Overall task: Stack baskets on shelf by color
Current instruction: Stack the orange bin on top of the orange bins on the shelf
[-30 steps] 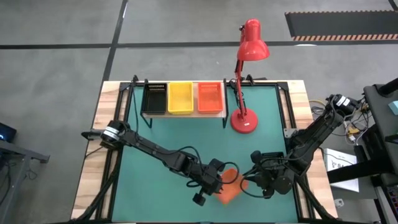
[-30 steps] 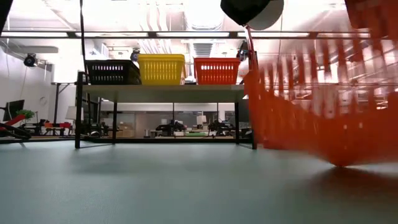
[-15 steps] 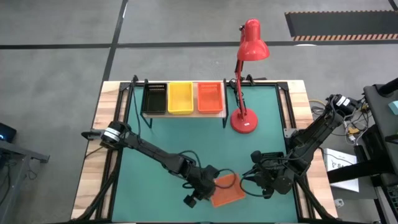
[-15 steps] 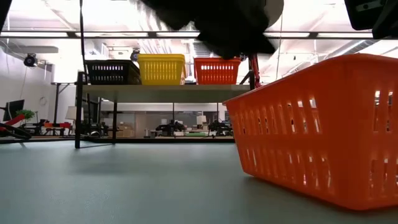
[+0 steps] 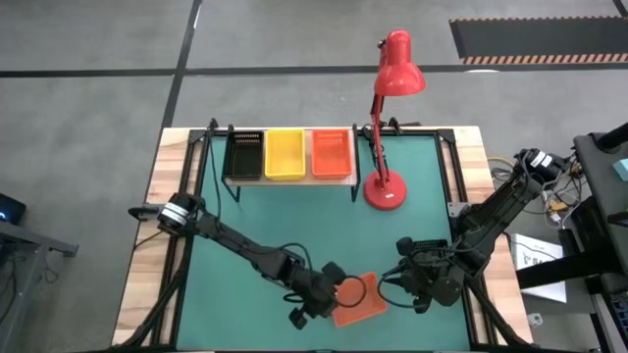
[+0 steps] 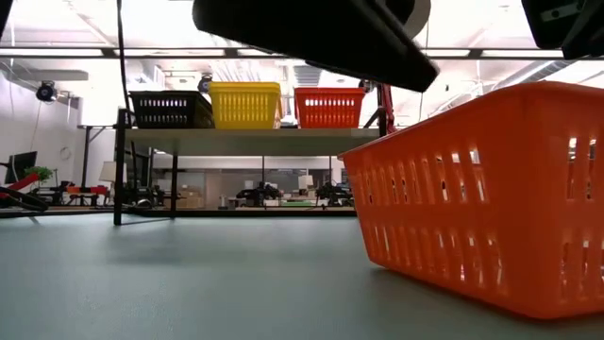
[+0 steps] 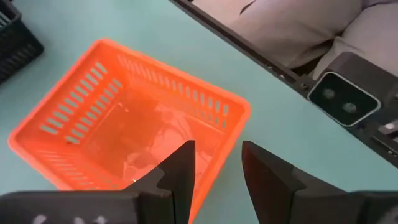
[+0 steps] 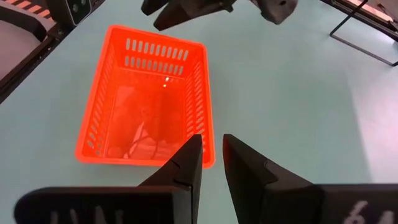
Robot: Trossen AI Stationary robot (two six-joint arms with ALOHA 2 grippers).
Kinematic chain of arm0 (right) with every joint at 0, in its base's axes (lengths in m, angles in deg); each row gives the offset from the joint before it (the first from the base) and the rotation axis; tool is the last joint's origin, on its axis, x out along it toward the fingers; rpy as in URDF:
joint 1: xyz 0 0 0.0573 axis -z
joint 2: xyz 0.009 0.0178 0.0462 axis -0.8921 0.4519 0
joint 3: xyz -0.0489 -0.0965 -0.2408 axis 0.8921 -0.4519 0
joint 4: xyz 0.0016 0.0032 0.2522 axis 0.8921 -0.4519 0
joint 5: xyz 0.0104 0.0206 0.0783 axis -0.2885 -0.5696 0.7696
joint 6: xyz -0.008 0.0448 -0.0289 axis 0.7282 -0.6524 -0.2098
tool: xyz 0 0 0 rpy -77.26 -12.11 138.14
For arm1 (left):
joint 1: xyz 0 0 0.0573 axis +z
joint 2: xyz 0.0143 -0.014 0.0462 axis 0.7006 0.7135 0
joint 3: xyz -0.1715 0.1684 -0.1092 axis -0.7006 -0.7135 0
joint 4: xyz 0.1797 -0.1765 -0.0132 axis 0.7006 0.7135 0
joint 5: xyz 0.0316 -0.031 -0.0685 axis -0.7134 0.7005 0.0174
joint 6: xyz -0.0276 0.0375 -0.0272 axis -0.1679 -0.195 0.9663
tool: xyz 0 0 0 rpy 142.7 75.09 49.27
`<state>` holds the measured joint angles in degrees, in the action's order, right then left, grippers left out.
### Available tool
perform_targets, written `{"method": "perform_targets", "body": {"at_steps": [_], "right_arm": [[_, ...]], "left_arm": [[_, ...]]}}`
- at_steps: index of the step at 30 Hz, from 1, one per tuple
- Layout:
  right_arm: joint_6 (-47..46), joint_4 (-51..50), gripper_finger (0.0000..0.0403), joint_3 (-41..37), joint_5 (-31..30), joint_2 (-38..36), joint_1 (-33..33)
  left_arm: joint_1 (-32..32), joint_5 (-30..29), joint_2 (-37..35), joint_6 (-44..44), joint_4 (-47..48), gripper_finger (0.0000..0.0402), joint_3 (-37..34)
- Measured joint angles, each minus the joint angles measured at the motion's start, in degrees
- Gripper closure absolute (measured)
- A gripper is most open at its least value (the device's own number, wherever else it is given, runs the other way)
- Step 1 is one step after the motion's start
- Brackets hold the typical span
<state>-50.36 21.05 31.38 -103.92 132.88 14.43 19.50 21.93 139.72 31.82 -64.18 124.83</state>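
On the low light-wood shelf (image 5: 287,180) three plastic mesh baskets already sit: black (image 5: 243,154), yellow (image 5: 285,153), orange-red (image 5: 331,152). Another orange-red basket (image 5: 357,300) rests upright on the green worktop (image 5: 294,226), unheld, between the parted left tool (image 5: 321,294) and right tool (image 5: 404,282). Nearby, the red desk lamp (image 5: 386,186) crowds its route.

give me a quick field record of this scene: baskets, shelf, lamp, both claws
loose basket: orange basket upright on the green table, near the front edge, empty
shelf: wooden shelf at the back of the table
on shelf: black basket, yellow basket, second orange basket, side by side
lamp: red lamp standing right of the shelf
left claw: open, above the loose basket's rim, holding nothing
right claw: narrow gap between fingers, just over the basket's other end, holding nothing
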Motion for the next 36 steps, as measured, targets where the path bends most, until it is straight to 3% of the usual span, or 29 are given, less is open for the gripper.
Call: {"method": "perform_targets", "body": {"at_steps": [9,17,27,36], "right_arm": [[-0.25,0.00,0.0346,0.00,0.00,0.00,0.00],[-0.59,0.02,0.0346,0.00,-0.02,-0.02,0.00],[-0.22,-0.06,0.0346,0.00,-0.03,-0.02,0.00],[1.63,1.07,0.0350,-0.40,-0.07,-0.02,0.00]], "left_arm": [[0.44,0.49,0.00,-0.47,-5.43,0.0286,-4.49],[0.72,1.36,3.52,-0.45,-8.58,0.0290,-4.04],[0.85,1.63,3.41,-0.23,-8.56,0.0394,-4.06],[0.85,1.69,0.57,-0.34,-7.40,0.0400,-3.43]]}}
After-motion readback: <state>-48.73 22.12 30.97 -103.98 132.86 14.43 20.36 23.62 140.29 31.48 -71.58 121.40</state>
